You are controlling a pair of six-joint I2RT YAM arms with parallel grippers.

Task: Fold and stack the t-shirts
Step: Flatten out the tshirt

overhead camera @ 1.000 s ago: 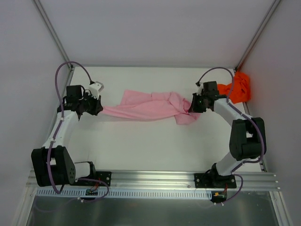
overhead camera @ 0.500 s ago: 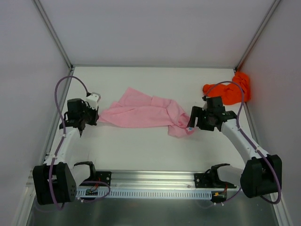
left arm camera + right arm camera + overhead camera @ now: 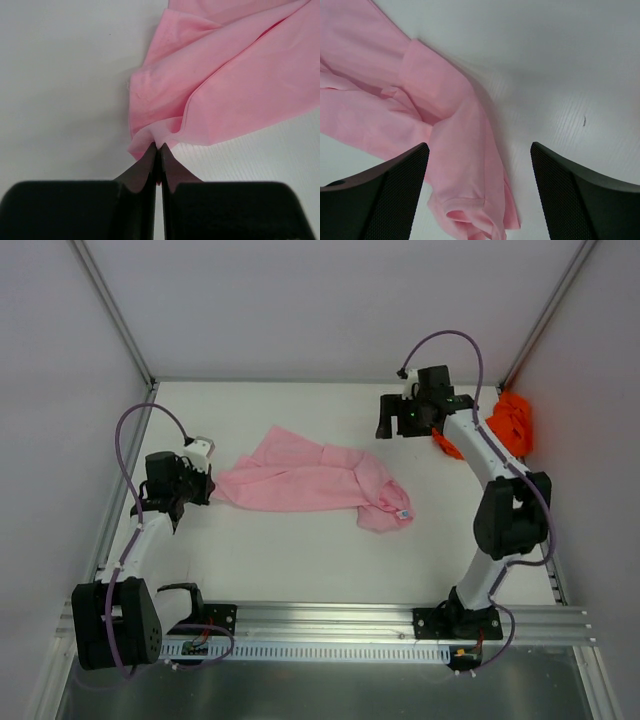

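Our left gripper point(image 3: 158, 150) pinches the pink t-shirt point(image 3: 310, 480) by its left end; it runs rightward, loose end nearer our right gripper point(image 3: 479, 146), jaws spread.

The top view looks down from above and behind both arm bases, far enough off to take in the whole surface point(image 3: 300, 560). The left wrist view sits low and close, facing along the left fingers point(image 3: 142, 172) to the pink t-shirt point(image 3: 225, 90) pinched at their tips. The right wrist view hangs higher, looking down between the spread right fingers point(image 3: 380, 195) at the same shirt's other end.
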